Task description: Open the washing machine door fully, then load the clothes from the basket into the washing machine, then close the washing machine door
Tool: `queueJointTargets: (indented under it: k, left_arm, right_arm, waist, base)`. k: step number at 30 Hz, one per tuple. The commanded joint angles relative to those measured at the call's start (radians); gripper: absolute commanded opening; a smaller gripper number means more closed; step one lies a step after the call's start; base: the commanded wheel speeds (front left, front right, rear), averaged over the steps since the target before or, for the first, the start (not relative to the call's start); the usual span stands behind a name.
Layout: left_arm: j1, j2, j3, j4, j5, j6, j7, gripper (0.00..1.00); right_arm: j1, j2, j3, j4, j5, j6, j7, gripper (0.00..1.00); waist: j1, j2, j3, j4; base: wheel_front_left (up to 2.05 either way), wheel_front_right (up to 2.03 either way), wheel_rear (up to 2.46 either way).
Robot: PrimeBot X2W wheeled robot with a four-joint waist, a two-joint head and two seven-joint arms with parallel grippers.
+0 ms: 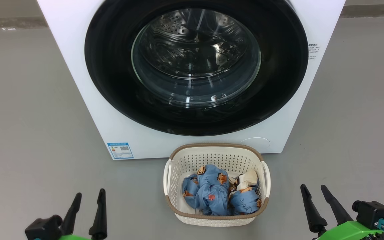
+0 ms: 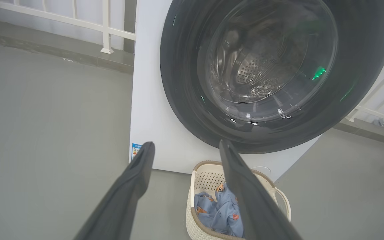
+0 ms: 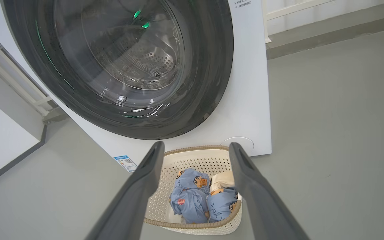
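Head view: black-rimmed washing machine door [image 1: 196, 63] shut; left claw [image 1: 90, 192], right claw [image 1: 313, 186] spread wide, empty.

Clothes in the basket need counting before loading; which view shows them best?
Head view: it looks down into the basket, so the clothes lie unobstructed. In the right wrist view a finger crosses their right edge; in the left, a finger hides much of them.

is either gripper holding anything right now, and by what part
Nothing is held. The left gripper and right gripper both have open, empty jaws, short of the basket; the clothes lie inside it.
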Motion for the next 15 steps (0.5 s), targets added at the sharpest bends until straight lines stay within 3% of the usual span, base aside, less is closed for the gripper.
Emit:
queueJointTargets:
  k: [1, 15]
  left_arm:
    - [-0.009, 0.017, 0.024, -0.031, 0.033, -0.002, -0.016, 1.0]
    - [-0.005, 0.019, 0.018, -0.034, 0.181, -0.003, -0.057, 1.0]
  right_arm:
    - [-0.017, -0.018, 0.023, -0.028, -0.034, 0.002, -0.016, 1.0]
    - [-0.011, -0.027, 0.024, -0.038, -0.183, 0.002, -0.057, 1.0]
  waist:
    - [0.0, -0.0001, 0.0, -0.001]
    - [0.0, -0.0001, -0.002, 0.002]
  base:
    - [0.0, 0.0, 0.0]
    - [0.0, 0.0, 0.0]
